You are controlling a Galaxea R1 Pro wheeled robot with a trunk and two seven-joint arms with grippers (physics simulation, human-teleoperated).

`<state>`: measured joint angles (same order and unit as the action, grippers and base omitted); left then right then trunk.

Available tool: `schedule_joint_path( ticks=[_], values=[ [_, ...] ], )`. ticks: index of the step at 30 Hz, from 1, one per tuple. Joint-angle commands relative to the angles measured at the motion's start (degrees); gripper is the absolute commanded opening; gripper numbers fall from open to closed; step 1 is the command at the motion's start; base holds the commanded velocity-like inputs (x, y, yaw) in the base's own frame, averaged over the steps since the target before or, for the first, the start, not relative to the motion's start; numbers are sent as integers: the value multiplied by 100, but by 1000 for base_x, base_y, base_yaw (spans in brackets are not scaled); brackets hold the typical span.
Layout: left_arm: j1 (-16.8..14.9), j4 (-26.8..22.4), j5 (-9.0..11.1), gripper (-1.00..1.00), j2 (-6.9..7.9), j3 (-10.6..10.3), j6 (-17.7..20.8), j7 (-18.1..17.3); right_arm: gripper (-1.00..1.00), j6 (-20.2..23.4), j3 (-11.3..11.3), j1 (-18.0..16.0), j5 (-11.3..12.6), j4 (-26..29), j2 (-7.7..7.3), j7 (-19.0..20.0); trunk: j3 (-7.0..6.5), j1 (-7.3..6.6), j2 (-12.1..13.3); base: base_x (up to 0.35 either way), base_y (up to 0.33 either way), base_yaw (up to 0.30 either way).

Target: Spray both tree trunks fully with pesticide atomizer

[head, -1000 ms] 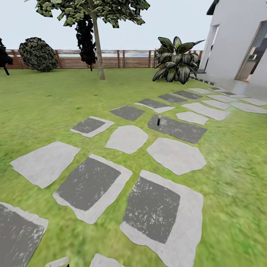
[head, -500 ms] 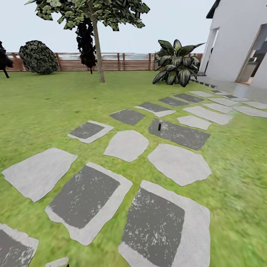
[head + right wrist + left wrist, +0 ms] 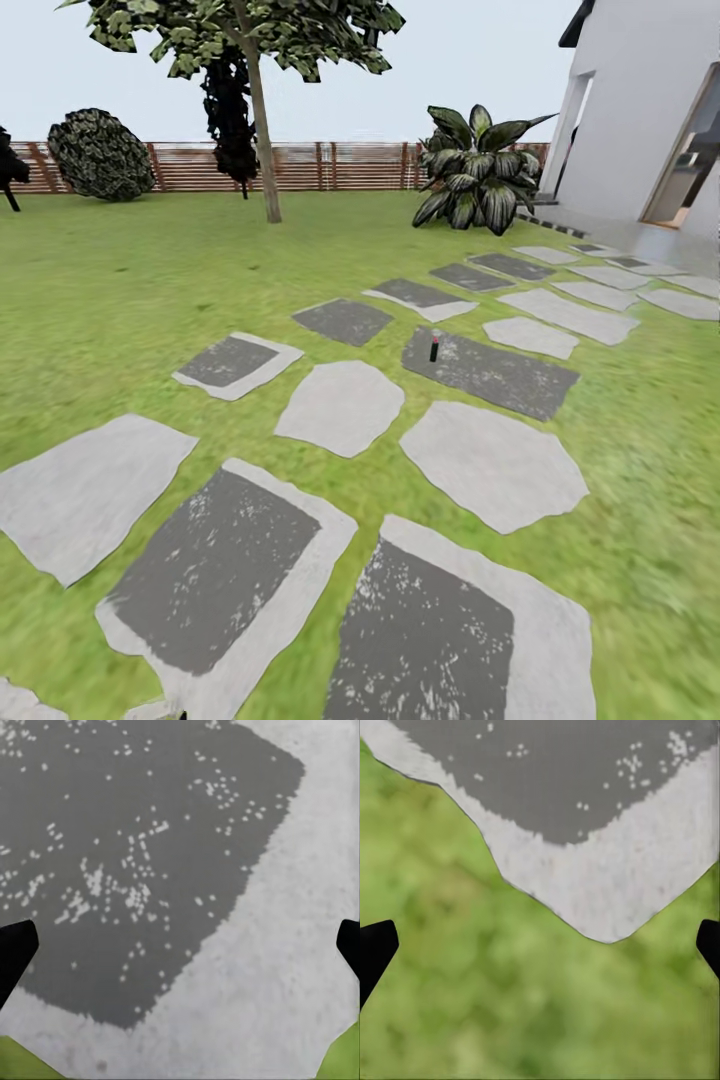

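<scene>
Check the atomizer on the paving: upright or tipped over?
Upright. In the head view the atomizer stands vertically on a dark paving slab, red cap on top.

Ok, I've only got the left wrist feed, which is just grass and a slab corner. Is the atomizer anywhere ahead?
Observer: Yes. In the head view the atomizer stands upright on a dark paving slab, ahead and slightly right.
Operator: Any tree in sight?
Observer: One tree trunk rises far ahead to the left, in front of the fence.
Operator: And the right claw?
Observer: The right claw is open, looking down on a grey slab, with nothing between its fingers.
</scene>
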<state>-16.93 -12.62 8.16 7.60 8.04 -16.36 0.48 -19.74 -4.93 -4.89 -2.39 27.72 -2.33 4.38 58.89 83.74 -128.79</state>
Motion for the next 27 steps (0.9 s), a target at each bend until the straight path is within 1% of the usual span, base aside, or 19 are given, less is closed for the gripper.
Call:
schedule_joint_path(
  ticks=[1, 27],
  values=[
    [-3, 5, 54, 100, 3, -22, -17, 4, 100, -20, -43, -3, -24, -4, 5, 46, 5, 3, -1, 339, 0, 0],
    [-3, 5, 54, 100, 4, -22, -18, 4, 100, -16, -52, -3, -24, -4, 5, 46, 5, 3, -1, 339, 0, 0]
  ],
)
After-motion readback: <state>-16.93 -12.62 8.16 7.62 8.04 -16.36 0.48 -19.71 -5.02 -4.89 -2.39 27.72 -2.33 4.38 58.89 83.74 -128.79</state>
